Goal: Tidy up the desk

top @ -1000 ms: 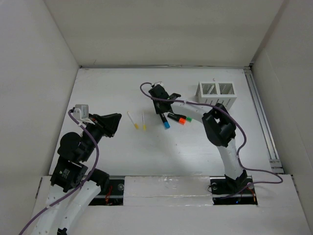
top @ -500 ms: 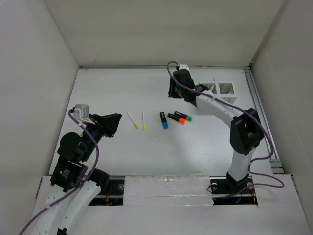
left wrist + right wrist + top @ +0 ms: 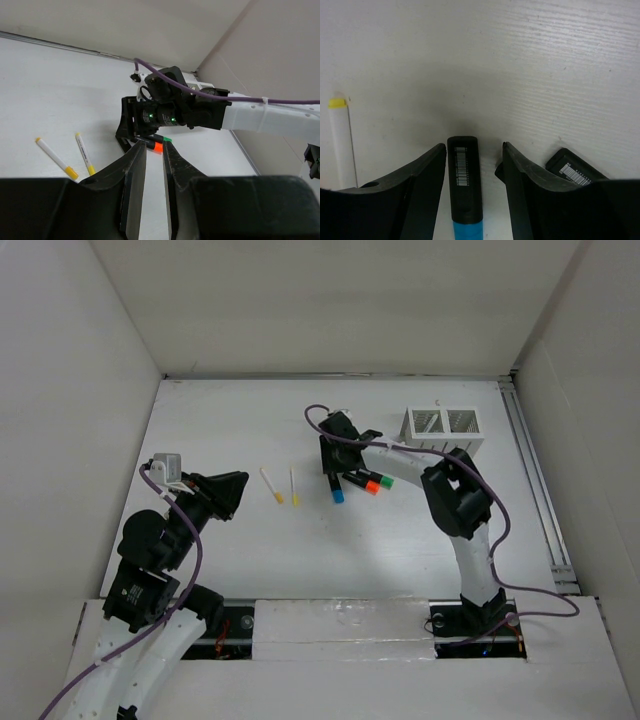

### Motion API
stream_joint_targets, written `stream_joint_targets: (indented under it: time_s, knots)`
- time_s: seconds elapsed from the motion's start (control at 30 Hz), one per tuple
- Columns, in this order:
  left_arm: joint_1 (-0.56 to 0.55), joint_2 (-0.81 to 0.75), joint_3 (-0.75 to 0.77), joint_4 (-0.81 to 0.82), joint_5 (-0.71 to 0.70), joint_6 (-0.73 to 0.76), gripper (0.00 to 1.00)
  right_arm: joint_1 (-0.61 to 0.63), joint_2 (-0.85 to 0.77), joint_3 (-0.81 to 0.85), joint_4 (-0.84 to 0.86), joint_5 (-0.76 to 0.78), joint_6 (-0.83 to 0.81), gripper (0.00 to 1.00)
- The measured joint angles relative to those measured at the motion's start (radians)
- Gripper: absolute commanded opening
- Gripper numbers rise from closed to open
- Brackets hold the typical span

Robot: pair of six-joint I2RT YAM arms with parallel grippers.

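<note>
Our right claw (image 3: 472, 165) stands wide, fingers straddling the blue marker (image 3: 464, 186) on the desk (image 3: 230, 420); at nine o'clock, our left claw (image 3: 154, 165) hangs narrow, holding nothing.

The right gripper (image 3: 334, 472) stands low over the desk (image 3: 400, 540) with its jaws apart, straddling the blue-tipped marker (image 3: 464, 192); bare gaps remain on both sides of the barrel. Just right, an orange-tipped marker (image 3: 364, 482) and a green-tipped marker (image 3: 378, 478) crowd that side. To the left, 2 yellow-tipped pens (image 3: 283, 487) lie apart from each other. The slotted box (image 3: 443, 428) blocks the far right. The left gripper (image 3: 228, 495) sits near left, jaws nearly together.
</note>
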Motion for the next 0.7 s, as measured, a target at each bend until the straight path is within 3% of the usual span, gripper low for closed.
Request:
stream_joint_targets:
  time_s: [0.23,0.7]
  knots:
    - [0.000,0.000,0.000,0.000,0.000,0.000,0.17,0.006,0.039,0.035,-0.002,0.034,-0.002,0.43]
    - [0.000,0.000,0.000,0.000,0.000,0.000,0.17,0.024,0.052,0.047,-0.021,0.081,0.007,0.47]
